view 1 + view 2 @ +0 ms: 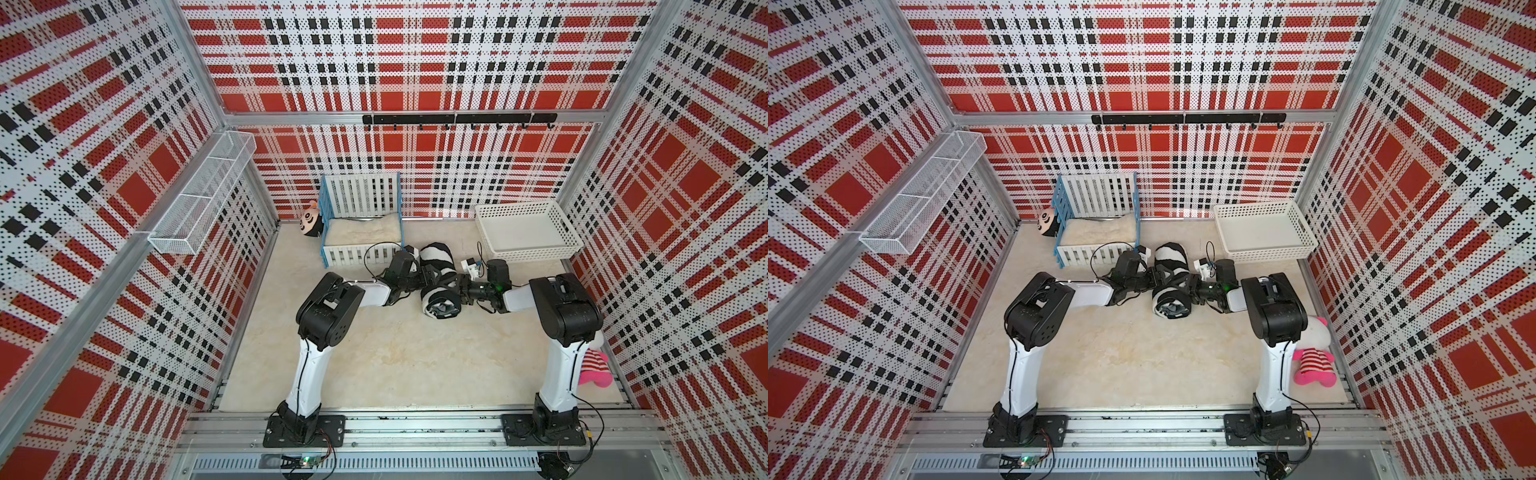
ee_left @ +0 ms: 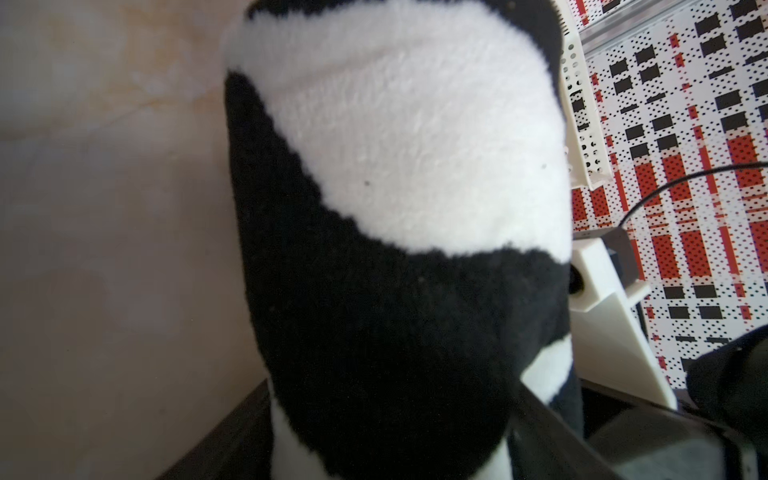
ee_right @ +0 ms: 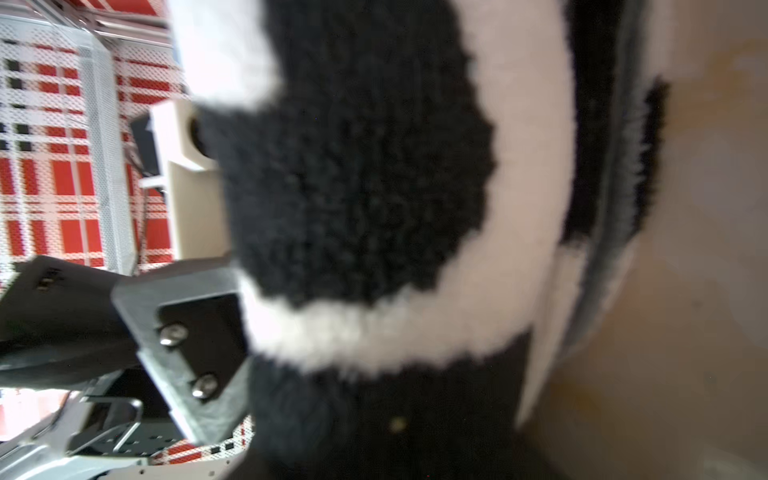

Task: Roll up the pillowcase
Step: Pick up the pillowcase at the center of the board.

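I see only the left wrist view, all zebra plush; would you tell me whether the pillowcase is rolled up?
Observer: Yes: in a top view the pillowcase lies as one roll on the table, grey layers showing at its near end.
Operator: Where is the right pincer?
Observer: The right pincer meets the roll's middle, opposite the left pincer.
Operator: What stands nearby?
Observer: A blue-and-white toy cot, beside the far end.

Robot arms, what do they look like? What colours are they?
Both the left arm and right arm have smooth white shells with chunky black joints and black bases. Thin black cables run along them. The left gripper and right gripper are black, and a small green light glows near the right one.
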Controlling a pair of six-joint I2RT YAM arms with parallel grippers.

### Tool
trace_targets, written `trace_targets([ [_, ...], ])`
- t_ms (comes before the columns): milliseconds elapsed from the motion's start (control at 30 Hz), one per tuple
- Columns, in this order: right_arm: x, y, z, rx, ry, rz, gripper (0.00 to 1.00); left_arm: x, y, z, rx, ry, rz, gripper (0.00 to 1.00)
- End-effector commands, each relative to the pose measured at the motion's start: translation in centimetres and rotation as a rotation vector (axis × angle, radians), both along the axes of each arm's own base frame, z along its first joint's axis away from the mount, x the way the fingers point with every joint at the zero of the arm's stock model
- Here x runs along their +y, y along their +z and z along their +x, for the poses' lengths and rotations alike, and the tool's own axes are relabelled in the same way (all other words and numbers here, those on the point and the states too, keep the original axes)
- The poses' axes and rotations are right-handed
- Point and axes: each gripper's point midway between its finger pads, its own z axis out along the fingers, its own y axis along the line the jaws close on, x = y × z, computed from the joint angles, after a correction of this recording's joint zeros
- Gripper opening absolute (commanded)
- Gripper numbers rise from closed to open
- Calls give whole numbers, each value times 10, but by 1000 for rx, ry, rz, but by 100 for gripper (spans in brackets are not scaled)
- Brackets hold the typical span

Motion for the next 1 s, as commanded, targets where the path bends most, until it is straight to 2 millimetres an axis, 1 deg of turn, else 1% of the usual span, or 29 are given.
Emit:
trace_targets([
  [0, 5, 1, -9, -22, 47, -57, 9, 4, -21, -8, 54, -6, 36, 80],
  [33, 3, 2, -9, -31, 43, -70, 3, 5, -17, -6, 49, -3, 32, 80],
  [67, 3, 4, -10, -40, 46, -81, 0, 6, -13, -4, 43, 2, 26, 80],
  [133, 2, 13, -10, -66, 50, -91, 0, 12, 1, 2, 26, 16, 8, 83],
  [167, 2, 18, -10, -77, 54, -101, 0, 16, 11, 5, 12, 25, -2, 85],
  [300, -4, 42, -11, -134, 65, -156, 0, 36, 64, 19, -70, 78, -46, 91],
  [367, -10, 57, -11, -155, 59, -164, 0, 52, 95, 26, -115, 109, -62, 93],
  [400, -13, 64, -10, -167, 56, -171, 0, 60, 106, 28, -131, 125, -64, 94],
  [467, -24, 80, -7, -193, 37, -204, 0, 77, 135, 30, -177, 153, -71, 96],
  [533, -36, 98, -2, -242, 30, -259, 0, 92, 158, 28, -217, 178, -68, 97],
  [600, -52, 115, 7, -269, 2, -317, 0, 106, 178, 25, -249, 198, -64, 99],
  [667, -74, 136, 20, -298, -40, -378, 0, 116, 194, 19, -278, 203, -62, 99],
  [833, -141, 180, 59, -361, -199, -550, 0, 128, 214, 2, -311, 204, -60, 99],
  [867, -155, 183, 66, -373, -222, -619, 0, 130, 217, -2, -317, 204, -60, 99],
  [967, -184, 197, 91, -416, -249, -780, 0, 133, 223, -12, -331, 197, -56, 99],
])
